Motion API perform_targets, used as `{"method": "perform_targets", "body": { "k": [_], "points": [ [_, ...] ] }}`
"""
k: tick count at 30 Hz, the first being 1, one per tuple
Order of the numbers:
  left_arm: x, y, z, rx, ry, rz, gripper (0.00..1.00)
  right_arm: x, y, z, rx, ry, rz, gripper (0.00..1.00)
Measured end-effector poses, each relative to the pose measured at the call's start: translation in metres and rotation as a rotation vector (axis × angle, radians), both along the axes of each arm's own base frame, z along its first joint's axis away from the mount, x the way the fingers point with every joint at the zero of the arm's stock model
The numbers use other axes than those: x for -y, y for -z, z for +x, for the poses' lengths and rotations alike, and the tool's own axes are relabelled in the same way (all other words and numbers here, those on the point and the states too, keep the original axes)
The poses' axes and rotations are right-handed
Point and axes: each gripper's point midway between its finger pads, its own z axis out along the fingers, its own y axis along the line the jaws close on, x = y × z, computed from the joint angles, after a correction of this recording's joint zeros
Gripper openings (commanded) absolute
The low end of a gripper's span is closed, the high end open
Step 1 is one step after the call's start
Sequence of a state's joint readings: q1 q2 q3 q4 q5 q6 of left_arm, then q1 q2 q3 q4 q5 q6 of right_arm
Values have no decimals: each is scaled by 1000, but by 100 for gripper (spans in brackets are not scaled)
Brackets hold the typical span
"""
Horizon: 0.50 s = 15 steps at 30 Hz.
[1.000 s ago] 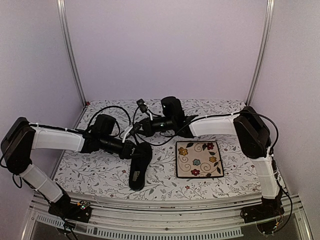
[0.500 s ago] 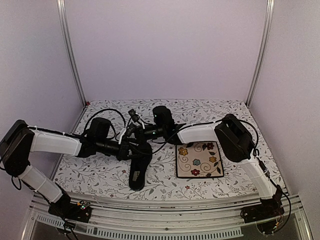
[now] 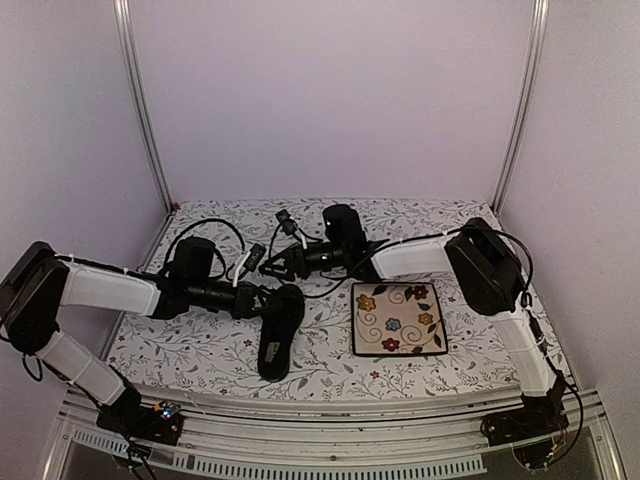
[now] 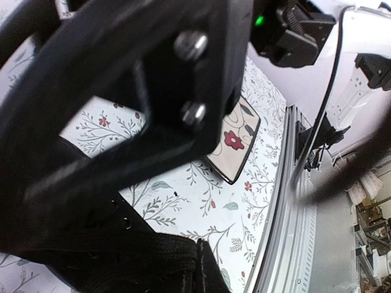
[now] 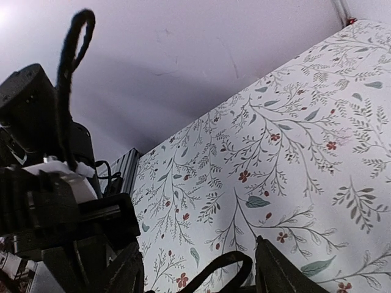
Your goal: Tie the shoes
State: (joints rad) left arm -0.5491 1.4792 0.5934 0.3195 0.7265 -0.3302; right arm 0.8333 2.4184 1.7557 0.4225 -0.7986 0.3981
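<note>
The black shoe [image 3: 279, 328] lies heel toward me, left of centre; its laced upper [image 4: 116, 256] fills the bottom of the left wrist view. My left gripper [image 3: 261, 296] is at the shoe's far end, shut. In the right wrist view a thin black cable loop [image 5: 74, 43] rises straight up from it. My right gripper [image 3: 272, 263] hovers just behind the shoe, open. Its two dark fingers [image 5: 275, 268] stand apart, and a slack lace loop [image 5: 227, 261] arcs between them without being pinched. The left fingertips are hidden by the gripper's own body [image 4: 128, 91].
A square floral plate [image 3: 398, 318] lies right of the shoe, and its corner [image 4: 235, 143] shows in the left wrist view. The metal front rail [image 4: 290, 207] runs along the table's near edge. Black cables loop over the patterned cloth [image 3: 200, 350] behind both grippers.
The right gripper has gone from shut to open and let go of its lace. Its arm swung left, then back right. The left gripper stayed shut and drew slightly left.
</note>
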Motion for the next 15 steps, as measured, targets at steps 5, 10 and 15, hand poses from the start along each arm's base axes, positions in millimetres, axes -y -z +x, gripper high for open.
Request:
{"method": "perform_targets", "body": {
  "k": [5,10,15],
  "points": [
    [-4,-2,2,6,-13,-8,0,48,-39,18,49,106,-3,64],
    [-7,-5,5,10,-26,-23,0,87,-65,23,116,182,3,44],
    [-8,-8,5,8,-24,-36,0,93,-19,-2,72,148,-76,39]
  ]
}}
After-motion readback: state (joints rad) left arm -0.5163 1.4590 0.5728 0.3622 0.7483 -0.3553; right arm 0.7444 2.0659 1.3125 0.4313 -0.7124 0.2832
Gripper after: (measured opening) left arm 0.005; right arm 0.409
